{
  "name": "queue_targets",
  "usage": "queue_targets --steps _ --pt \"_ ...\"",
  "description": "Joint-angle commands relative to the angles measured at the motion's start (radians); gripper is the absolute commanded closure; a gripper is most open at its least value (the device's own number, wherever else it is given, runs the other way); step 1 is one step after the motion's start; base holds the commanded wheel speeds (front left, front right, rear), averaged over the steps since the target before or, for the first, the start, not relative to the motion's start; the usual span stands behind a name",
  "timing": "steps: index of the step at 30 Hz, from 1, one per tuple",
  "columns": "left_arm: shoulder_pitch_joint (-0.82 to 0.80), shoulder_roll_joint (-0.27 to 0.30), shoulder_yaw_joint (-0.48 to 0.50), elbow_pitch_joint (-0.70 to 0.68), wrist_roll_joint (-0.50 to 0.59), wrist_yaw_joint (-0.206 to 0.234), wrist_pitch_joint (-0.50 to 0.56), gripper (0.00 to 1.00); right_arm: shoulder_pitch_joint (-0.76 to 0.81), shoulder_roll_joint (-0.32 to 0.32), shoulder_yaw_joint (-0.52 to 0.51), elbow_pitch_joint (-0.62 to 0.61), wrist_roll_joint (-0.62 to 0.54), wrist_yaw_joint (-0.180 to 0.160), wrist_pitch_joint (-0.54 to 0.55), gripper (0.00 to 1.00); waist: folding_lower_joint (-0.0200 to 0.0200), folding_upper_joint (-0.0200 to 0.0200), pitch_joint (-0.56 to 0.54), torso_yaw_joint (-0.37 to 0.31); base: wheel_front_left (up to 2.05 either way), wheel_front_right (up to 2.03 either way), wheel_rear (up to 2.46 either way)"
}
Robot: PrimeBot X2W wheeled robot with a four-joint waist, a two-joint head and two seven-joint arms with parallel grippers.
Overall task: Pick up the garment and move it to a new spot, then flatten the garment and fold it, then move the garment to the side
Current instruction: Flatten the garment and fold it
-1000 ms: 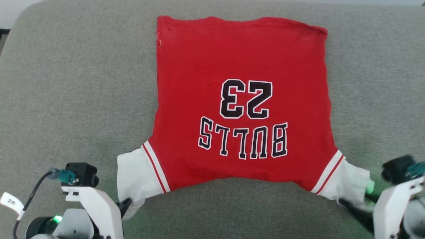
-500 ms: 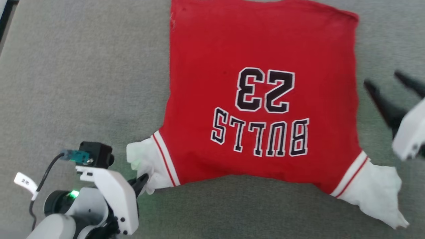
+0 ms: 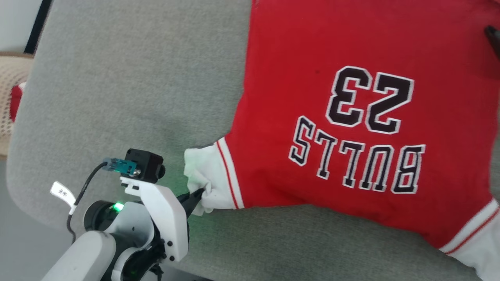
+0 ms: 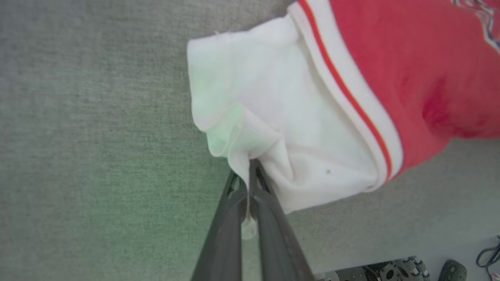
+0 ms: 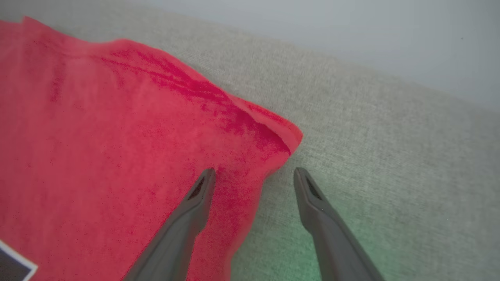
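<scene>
Lit brightly and evenly from above in the head view, with a thin, soft shadow under the garment [image 3: 351, 47] along its hem toward 6 o'clock. Washed with a green glow on the grey cushion [image 3: 117, 97] at 7 o'clock, and again over the garment's white part in the left wrist view, above the left pincer [image 4: 244, 171], itself blurred at 6 o'clock. Hazier in the right wrist view: smeared at 9 o'clock, green-tinted at 5 o'clock beside the right pincer [image 5: 254, 171].

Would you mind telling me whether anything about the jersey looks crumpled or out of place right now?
The garment lies mostly flat, but its white sleeve is bunched into folds where the left hand pinches it, and the hem corner by the open right hand is curled up.
</scene>
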Motion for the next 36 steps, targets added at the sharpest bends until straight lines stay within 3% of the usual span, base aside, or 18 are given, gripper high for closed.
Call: queue_targets --steps 1,9,10,11,12,13,22,29,36 --pt "-0.017 -0.008 -0.003 0.01 0.005 -0.006 -0.007 1.0 -0.03 0.001 0.009 0.043 -0.009 0.0 0.018 0.0 0.0 0.0 0.023 0.027 0.0 0.0 0.0" --pt "-0.046 -0.033 -0.015 0.057 -0.007 -0.032 -0.015 1.0 -0.142 0.04 0.028 0.355 -0.042 0.0 0.209 0.0 0.0 0.0 0.042 0.06 0.0 0.0 0.0" --pt "-0.049 -0.034 -0.015 0.062 -0.009 -0.034 -0.016 1.0 -0.143 0.047 0.04 0.389 -0.044 0.0 0.254 0.25 0.0 0.0 0.041 0.06 0.0 0.0 0.0" --pt "-0.049 -0.034 -0.015 0.062 -0.009 -0.034 -0.016 1.0 -0.143 0.047 0.04 0.389 -0.044 0.0 0.254 0.25 0.0 0.0 0.041 0.06 0.0 0.0 0.0" --pt "-0.052 -0.035 -0.015 0.066 -0.01 -0.035 -0.016 1.0 -0.147 0.047 0.049 0.412 -0.045 0.0 0.285 0.7 0.0 0.0 0.041 0.06 0.0 0.0 0.0" --pt "-0.052 -0.038 -0.016 0.068 -0.013 -0.038 -0.018 1.0 -0.156 0.043 0.061 0.424 -0.053 0.0 0.302 1.0 0.0 0.0 0.04 0.06 0.0 0.0 0.0" --pt "-0.037 -0.006 0.023 0.088 -0.024 -0.029 -0.033 1.0 -0.157 0.0 0.156 0.29 0.016 0.0 0.287 1.0 0.0 0.0 -0.014 -0.032 0.0 0.0 0.0" --pt "-0.028 0.046 0.068 0.072 -0.028 -0.002 -0.029 1.0 -0.031 -0.04 0.195 0.039 0.145 0.0 0.281 1.0 0.0 0.0 -0.053 -0.137 0.0 0.0 0.0" --pt "-0.012 0.093 0.103 0.051 -0.034 0.019 -0.013 1.0 0.2 -0.043 0.131 -0.251 0.238 0.0 0.345 1.0 0.0 0.0 -0.082 -0.223 0.0 0.0 0.0"
